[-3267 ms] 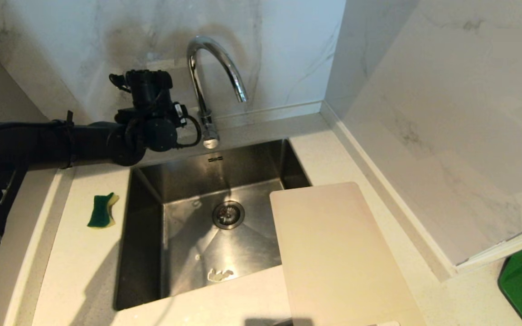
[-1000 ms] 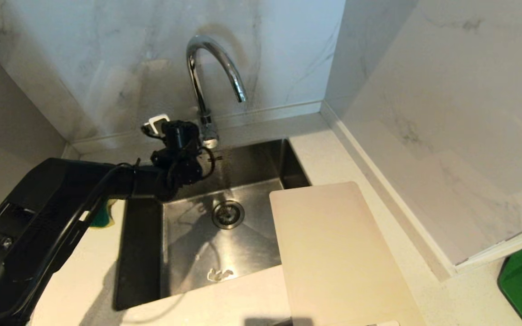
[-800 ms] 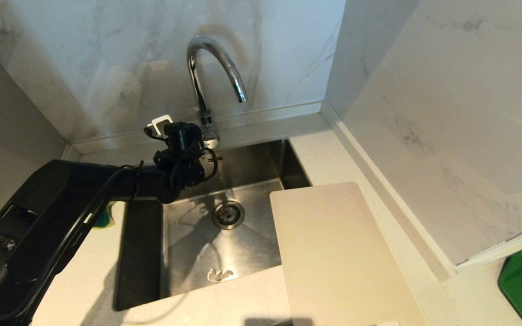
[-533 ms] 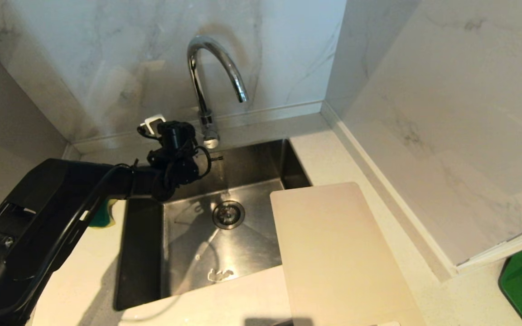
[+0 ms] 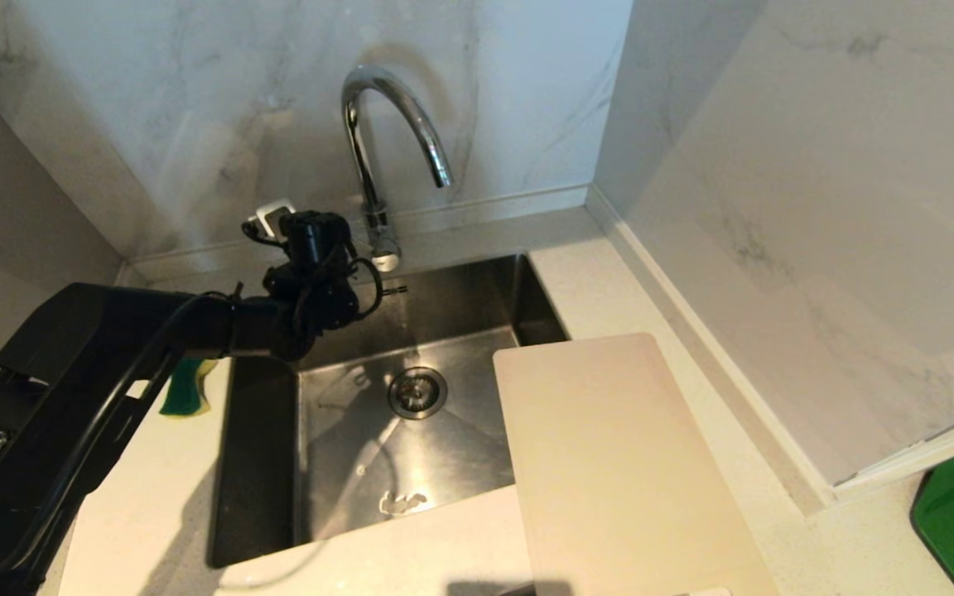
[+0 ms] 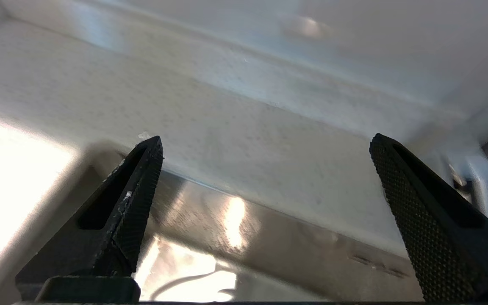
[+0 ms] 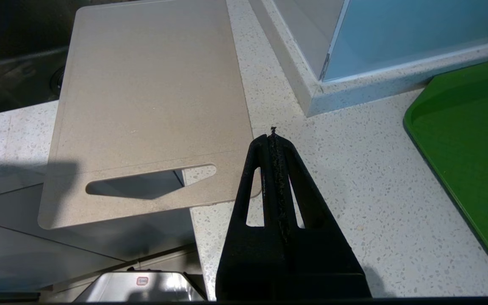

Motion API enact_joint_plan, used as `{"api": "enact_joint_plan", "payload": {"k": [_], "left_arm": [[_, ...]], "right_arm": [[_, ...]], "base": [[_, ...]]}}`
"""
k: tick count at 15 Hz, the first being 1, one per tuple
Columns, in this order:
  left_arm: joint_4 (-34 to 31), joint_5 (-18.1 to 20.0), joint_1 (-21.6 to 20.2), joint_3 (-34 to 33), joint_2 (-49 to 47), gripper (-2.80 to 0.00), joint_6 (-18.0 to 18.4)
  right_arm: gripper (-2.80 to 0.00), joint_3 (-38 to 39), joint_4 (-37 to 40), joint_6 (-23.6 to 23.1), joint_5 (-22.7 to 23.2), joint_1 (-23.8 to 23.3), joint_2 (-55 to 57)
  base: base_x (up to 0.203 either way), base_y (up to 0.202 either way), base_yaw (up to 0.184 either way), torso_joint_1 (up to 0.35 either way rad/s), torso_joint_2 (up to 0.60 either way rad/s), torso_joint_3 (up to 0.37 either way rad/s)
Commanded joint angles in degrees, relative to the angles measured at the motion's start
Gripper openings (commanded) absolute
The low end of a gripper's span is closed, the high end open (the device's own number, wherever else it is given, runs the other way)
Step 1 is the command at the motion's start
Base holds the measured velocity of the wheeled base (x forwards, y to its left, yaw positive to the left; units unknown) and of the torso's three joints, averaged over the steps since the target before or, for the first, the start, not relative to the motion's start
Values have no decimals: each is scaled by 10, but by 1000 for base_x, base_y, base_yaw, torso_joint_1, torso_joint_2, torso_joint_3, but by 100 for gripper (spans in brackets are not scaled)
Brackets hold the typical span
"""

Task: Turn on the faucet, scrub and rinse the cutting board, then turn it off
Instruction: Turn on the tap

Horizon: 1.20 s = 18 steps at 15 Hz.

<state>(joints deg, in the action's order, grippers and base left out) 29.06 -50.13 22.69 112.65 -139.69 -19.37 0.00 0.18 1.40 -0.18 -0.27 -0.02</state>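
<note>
Hovering left tool [image 5: 299,228], faucet [image 5: 378,149] just beside

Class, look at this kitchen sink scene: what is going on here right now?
The robot's left gripper, jaws wide open, is at the back edge of the steel sink, just left of the chrome faucet base. No water runs from the spout. The cutting board lies dry on the counter, overhanging the sink's right side. A green and yellow sponge sits left of the sink. The right gripper is shut and idle near the board's handle end.
</note>
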Motion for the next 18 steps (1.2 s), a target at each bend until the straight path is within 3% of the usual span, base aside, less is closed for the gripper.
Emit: {"api": "enact_joint_plan", "payload": {"k": [1,7,18], "left_arm": [[1,-2,4,0,22,0,-1],[3,2,17,0,69,0,-2],[7,6,38,1,33,0,-3]], "right_arm": [[-280,0,0,0,0,0,0],[-280,0,0,0,0,0,0],[-280,0,0,0,0,0,0]], "base": [[0,0,0,0,0,0],[0,0,0,0,0,0],[0,0,0,0,0,0]]}}
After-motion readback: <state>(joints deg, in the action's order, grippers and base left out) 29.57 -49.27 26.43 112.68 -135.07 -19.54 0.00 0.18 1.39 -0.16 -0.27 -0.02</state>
